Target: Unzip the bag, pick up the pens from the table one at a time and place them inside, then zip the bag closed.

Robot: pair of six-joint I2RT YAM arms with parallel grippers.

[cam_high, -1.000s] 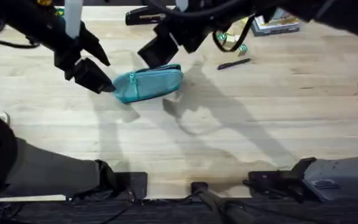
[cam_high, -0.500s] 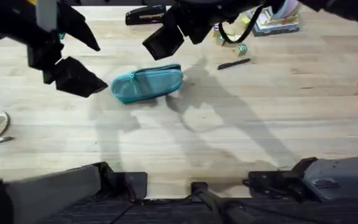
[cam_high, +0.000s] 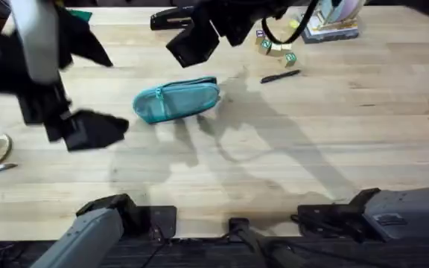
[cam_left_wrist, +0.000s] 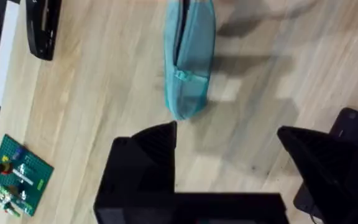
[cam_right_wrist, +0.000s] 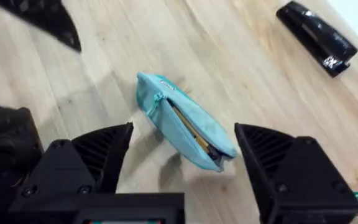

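From above, the bag (cam_high: 176,100) is seen lying on the bench (cam_high: 289,164), with a pen (cam_high: 280,76) nearby. In the left wrist view, the left jaws (cam_left_wrist: 229,146) are spread wide — nothing is held. In the right wrist view, the right jaws (cam_right_wrist: 184,146) are wide apart too; the bag's near end looks partly unzipped, so the slippery bag could be pushed away. The pull tab is easy to make out.

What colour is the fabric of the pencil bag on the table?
The bag is plain teal, with a matching teal zip pull. The left wrist view shows it best.

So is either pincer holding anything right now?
No. Both pincers, left and right, are open and empty; the bag lies free on the table.
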